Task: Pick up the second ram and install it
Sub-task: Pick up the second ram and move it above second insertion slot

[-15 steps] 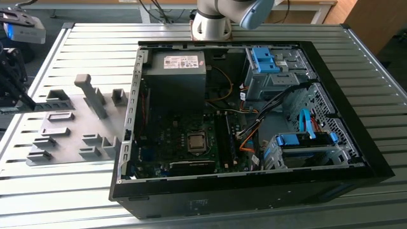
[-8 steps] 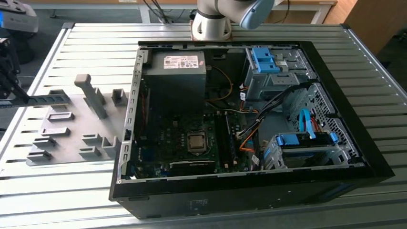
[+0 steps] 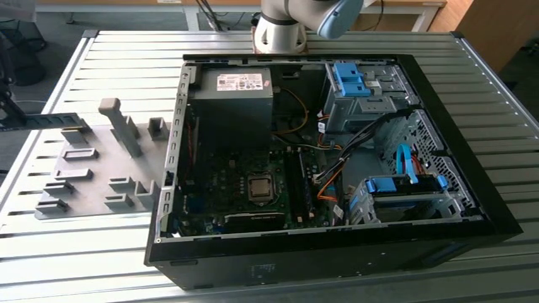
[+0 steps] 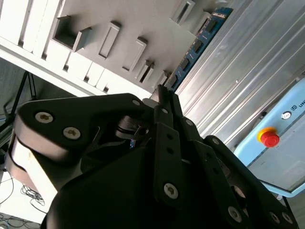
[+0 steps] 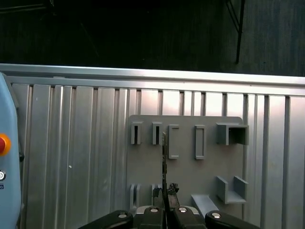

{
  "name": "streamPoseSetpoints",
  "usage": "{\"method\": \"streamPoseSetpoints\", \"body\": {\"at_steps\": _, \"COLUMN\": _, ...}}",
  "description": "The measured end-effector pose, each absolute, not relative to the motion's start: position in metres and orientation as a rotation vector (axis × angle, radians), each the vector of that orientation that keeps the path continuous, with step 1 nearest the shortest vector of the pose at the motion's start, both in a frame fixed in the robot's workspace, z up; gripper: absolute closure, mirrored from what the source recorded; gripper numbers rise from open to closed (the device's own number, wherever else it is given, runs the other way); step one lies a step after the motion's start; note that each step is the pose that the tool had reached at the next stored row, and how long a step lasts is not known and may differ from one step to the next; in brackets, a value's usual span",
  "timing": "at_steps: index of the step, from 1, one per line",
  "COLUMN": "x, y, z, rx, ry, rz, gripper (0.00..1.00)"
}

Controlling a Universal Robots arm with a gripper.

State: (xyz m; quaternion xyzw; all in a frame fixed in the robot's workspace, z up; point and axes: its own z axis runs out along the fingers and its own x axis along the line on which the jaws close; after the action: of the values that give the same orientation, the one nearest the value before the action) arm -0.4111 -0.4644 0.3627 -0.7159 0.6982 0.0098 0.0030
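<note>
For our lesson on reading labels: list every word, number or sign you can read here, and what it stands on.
On the power supply, a white label: too small to read.
On the pale-blue pendant, lettering cut off at the edge: unreadable.
On the second ram in the fingers: nothing legible.

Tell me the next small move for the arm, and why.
Probably carry the second ram toward the open computer case: the gripper seems to have its jaws shut on the stick, near the grey holder plate, away from the motherboard.
</note>
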Motion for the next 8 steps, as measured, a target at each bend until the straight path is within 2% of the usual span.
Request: {"method": "streamPoseSetpoints", "body": {"at_steps": 8, "x": -0.4111, "y": -0.4644, "z": 0.3690, "rx": -2.245, "ry": 2.189, "rz": 0.031, "gripper": 0.86}}
